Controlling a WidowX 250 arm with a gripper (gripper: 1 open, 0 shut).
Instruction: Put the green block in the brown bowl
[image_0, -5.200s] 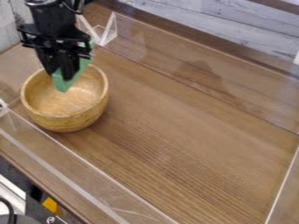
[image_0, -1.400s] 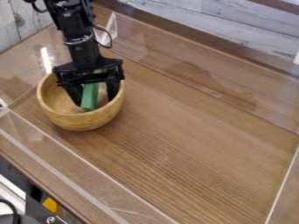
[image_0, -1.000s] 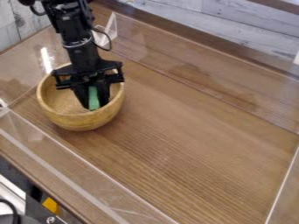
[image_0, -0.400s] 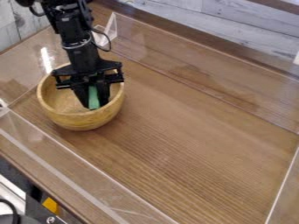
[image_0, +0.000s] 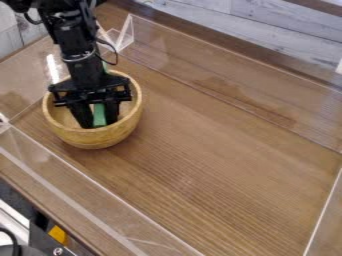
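Wooden tabletop (image_0: 221, 140): green block (image_0: 99, 115) inside brown bowl (image_0: 91, 137) (gripper (image_0: 94, 108) low).

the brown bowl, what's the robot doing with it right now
A black robot arm has its hand down over the brown bowl, with the green block between its fingers and inside the bowl's hollow. So the block looks to be where it should go. The fingers are still around it, and whether they have fully let go is hard to tell from this view. The bowl sits on the wooden table.
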